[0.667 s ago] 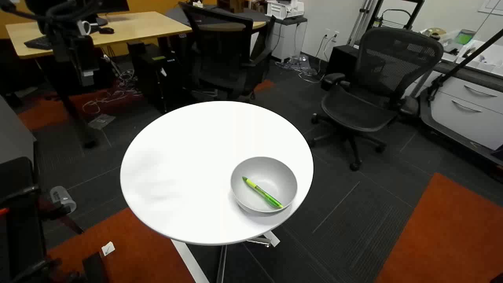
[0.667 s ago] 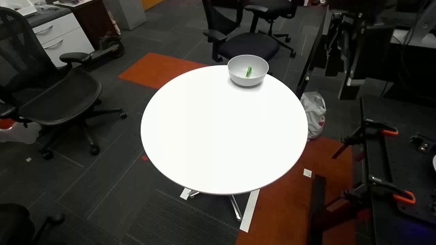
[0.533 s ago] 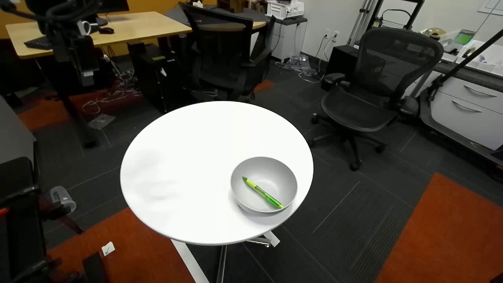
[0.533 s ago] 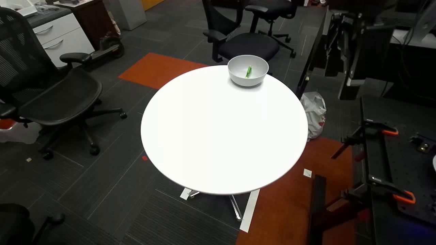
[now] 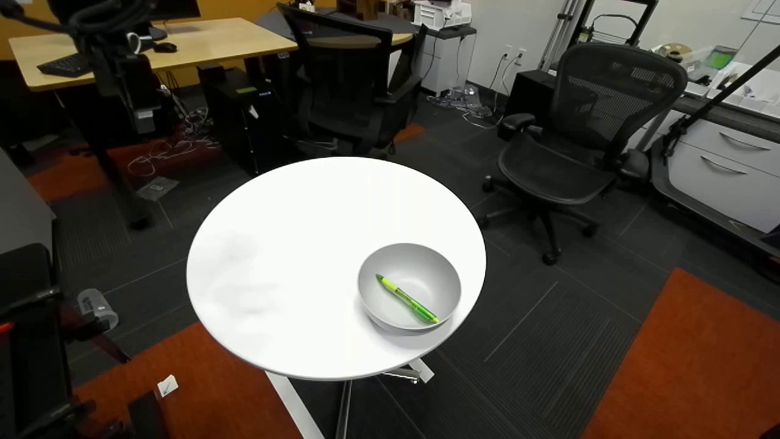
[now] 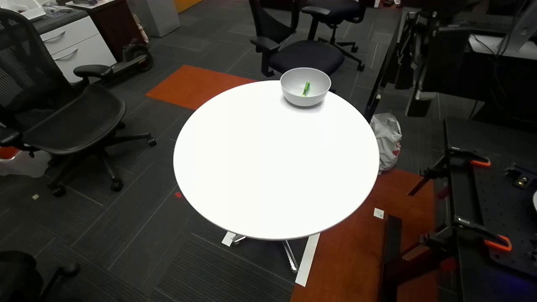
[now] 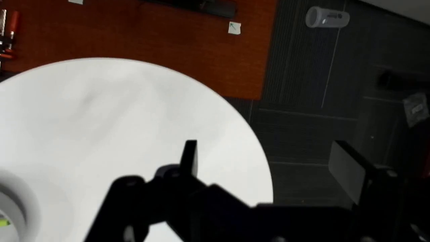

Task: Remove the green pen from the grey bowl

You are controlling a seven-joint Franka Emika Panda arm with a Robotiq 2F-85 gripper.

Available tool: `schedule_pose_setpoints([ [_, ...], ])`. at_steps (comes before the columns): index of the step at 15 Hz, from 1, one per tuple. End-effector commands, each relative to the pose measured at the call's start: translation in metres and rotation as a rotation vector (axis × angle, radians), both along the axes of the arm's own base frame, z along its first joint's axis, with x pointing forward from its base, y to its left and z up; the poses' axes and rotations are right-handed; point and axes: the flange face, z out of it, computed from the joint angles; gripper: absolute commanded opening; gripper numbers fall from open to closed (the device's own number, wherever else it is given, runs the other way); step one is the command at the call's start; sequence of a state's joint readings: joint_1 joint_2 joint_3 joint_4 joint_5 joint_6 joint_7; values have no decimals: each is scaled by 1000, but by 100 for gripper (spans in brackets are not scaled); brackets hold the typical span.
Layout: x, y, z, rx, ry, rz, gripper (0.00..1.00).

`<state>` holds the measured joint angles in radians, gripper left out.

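Round white table lies lower than the gripper, jaws wide apart, nothing held; green pen is in the grey bowl, well off to the gripper's side; judged step: approach, next calling for travel over the bowl, then descent.

The jaws point downward, spread wide apart from each other

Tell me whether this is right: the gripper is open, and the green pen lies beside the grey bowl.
One mistake: the green pen lies inside the grey bowl, not beside it, as both exterior views show. The gripper is indeed open in the wrist view.
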<state>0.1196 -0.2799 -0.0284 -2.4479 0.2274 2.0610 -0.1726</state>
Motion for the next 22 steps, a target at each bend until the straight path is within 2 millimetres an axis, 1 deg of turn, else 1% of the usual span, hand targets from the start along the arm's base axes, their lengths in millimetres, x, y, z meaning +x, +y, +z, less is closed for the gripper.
schedule_pose_setpoints([
  [1,23,-31,4,-47,-83,-176,100],
  [5,53,-89,-4,-99,-160,-391,100],
  [8,78,-127,-16,-122,-192,-561,100],
  [11,101,-161,-27,-154,-202,-728,100],
  [15,124,-207,-32,-211,-173,-948,100],
  [18,138,-236,-36,-251,-154,-1112,100],
  [20,144,-250,-40,-272,-143,-1222,100],
  [22,149,-257,-44,-279,-118,-1335,100],
])
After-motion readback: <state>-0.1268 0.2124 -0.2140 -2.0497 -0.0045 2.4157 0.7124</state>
